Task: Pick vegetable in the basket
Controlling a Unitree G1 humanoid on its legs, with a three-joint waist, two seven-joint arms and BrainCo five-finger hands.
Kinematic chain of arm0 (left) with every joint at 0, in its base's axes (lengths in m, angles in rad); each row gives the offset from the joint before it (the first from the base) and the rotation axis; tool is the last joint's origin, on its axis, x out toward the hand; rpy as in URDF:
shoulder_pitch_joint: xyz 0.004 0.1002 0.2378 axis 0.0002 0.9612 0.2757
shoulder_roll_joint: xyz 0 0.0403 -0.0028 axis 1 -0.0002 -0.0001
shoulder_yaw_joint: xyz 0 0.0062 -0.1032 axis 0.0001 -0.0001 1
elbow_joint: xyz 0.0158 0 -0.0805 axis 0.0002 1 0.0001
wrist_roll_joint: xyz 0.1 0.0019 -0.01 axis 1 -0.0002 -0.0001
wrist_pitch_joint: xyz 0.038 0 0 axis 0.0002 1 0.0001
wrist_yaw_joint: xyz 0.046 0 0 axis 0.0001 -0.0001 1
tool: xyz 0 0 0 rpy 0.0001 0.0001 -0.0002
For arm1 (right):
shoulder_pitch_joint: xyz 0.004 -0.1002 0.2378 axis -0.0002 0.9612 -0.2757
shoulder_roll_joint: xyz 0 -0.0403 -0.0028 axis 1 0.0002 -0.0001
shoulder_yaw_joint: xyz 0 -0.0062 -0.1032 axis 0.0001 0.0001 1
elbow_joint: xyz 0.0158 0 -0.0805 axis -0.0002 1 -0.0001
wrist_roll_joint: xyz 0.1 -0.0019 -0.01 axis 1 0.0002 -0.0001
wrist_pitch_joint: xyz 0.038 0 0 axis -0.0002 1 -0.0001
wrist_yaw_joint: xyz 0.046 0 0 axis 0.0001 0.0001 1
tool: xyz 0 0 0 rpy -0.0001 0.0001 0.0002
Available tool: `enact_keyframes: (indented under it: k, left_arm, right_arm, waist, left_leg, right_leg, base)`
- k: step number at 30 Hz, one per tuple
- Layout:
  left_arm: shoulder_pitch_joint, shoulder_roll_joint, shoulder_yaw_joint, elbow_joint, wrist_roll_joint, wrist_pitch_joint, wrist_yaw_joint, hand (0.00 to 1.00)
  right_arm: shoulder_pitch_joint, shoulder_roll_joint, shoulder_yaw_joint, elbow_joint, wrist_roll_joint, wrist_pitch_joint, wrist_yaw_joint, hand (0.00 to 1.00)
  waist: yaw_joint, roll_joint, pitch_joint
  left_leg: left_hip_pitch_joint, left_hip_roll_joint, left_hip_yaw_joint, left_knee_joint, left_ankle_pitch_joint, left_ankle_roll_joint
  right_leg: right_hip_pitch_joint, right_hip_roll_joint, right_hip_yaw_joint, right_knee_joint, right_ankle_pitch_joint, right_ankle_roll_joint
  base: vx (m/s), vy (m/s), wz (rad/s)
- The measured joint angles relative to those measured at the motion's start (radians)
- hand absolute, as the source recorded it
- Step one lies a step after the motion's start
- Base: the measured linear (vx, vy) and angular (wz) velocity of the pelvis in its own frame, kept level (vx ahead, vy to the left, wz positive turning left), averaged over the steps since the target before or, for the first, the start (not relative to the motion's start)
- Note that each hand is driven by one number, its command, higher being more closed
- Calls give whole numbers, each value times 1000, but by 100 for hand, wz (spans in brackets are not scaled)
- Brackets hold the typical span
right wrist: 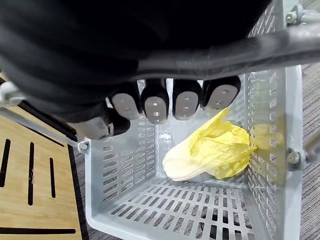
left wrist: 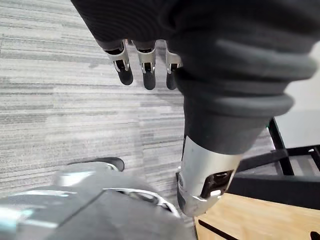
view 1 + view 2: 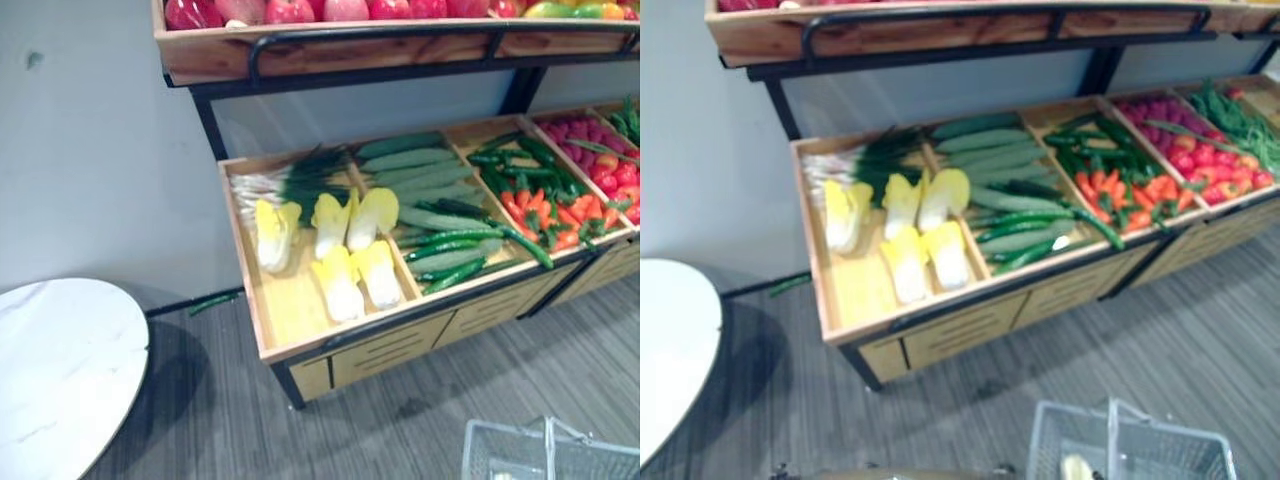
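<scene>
While the right hand (image 1: 155,102) clamps the grey mesh basket's handle (image 1: 290,40) (yellow leafy cabbage (image 1: 210,152) lying crosswise below it), the slack-fingered left hand (image 2: 145,70) hangs free.

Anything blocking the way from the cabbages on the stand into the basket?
Nothing visible on the floor between. Cabbages lie uncovered in the stand's left bin; the basket is open-topped, though the right hand grips its handle across the opening.

A yellow cabbage (image 1: 210,152) lies inside the grey basket (image 1: 120,170).
</scene>
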State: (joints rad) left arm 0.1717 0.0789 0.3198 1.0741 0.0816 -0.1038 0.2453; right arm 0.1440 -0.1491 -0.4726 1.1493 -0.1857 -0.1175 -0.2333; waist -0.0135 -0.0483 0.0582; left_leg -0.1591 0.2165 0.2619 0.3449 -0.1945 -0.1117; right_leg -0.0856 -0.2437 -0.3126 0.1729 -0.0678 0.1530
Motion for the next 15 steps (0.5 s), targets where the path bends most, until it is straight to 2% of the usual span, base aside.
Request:
enact_keyframes:
  k: [1, 2, 3, 4, 5, 6, 7, 8, 10, 11, 13, 14, 15]
  left_arm:
    - [-1, 5, 0, 0, -1, -2, -3, 0]
    - [-4, 19, -2, 1, -1, -2, -12, 0]
    - [-4, 24, -2, 1, -1, -2, -13, 0]
    - [-12, 30, -1, 1, 0, -2, -13, 0]
    - [-15, 34, 1, 1, 1, -2, -15, 0]
    - [-15, 33, 1, 1, 1, -3, -15, 0]
    - [-15, 35, -1, -5, 5, -6, -17, 0]
    - [-18, 35, -2, -26, 15, -10, -21, 0]
    - [-16, 35, -10, -31, 27, -10, -27, 0]
    - [-11, 36, -17, -32, 41, -10, -35, 0]
    - [-18, 40, -20, -39, 48, -10, -37, 0]
    - [-28, 42, -20, -39, 47, -8, -37, 0]
    - [-34, 41, -19, -39, 44, -7, -40, 0]
  right_arm:
    - [-1, 3, -6, -4, 1, -1, 0, 100]
    - [-6, 15, -24, -16, 1, -4, 2, 100]
    - [-12, 19, -24, -21, 1, -5, 3, 100]
    - [-25, 29, -23, -43, 1, -6, 3, 100]
    - [-27, 32, -18, -56, 1, -8, 3, 100]
    - [-33, 33, -5, -74, 2, -14, 5, 100]
    - [-51, 41, 19, -87, 9, -17, 8, 100]
    - [-52, 46, 20, -85, 25, -17, 10, 100]
    - [-44, 47, 28, -74, 37, -15, 7, 100]
    - [-38, 48, 40, -72, 36, -11, 5, 100]
    - [-29, 51, 51, -63, 33, -11, 9, 100]
    - [-32, 50, 51, -50, 33, -10, 20, 100]
    - [-40, 49, 51, -41, 33, -3, 28, 100]
  waist:
    - [-2, -1, 3]
    - [-4, -9, 8]
    - [-3, -9, 11]
    - [-4, 8, 27]
    - [-4, 2, 40]
    - [0, 28, 39]
    - [7, 24, 58]
    - [-7, 12, 71]
    - [-7, 3, 76]
    - [-7, 1, 75]
    - [-12, -7, 76]
    - [-10, -14, 76]
    - [-11, -11, 80]
  left_leg:
    - [-14, 7, 4, 31, -17, 4]
    - [-30, 22, 41, 80, -53, 11]
    - [-30, 35, 65, 89, -68, 9]
    - [-23, 64, 124, 101, -82, 13]
    - [-13, 75, 163, 95, -82, 23]
    - [1, 98, 231, 56, -59, 53]
    - [37, 113, 325, -5, -26, 76]
    - [72, 98, 391, -69, 8, 91]
    - [138, 77, 493, -155, 51, 101]
    - [165, 65, 552, -188, 69, 106]
    - [172, 49, 635, -201, 78, 108]
    - [176, 48, 692, -193, 81, 107]
    - [187, 47, 725, -197, 94, 105]
  right_leg:
    - [-9, -1, 13, 9, 3, 4]
    - [-34, 2, 63, 11, 40, 37]
    - [-50, 4, 94, 10, 67, 47]
    - [-79, 32, 137, -10, 168, 47]
    - [-93, 52, 145, -45, 248, 41]
    - [-93, 84, 155, -161, 405, 29]
    - [-117, 79, 59, -79, 384, 11]
    - [-138, 39, -72, 130, 212, -95]
    - [-96, -3, -181, 332, 92, -133]
    - [-53, -19, -203, 384, 75, -139]
    - [14, -51, -218, 386, 73, -136]
    - [41, -63, -242, 334, 53, -116]
    - [39, -51, -269, 292, 42, -126]
  base:
    - [-94, 190, -55]
    - [-57, 159, -70]
    - [-104, 207, -125]
    - [-137, 157, -121]
    - [-176, 201, -154]
    - [-283, 259, -170]
    - [-293, 300, -188]
    - [-249, 279, -154]
    - [-100, 171, -145]
    - [-94, 91, -154]
    - [-85, -38, -139]
    - [-86, -163, -152]
    - [-77, -176, -126]
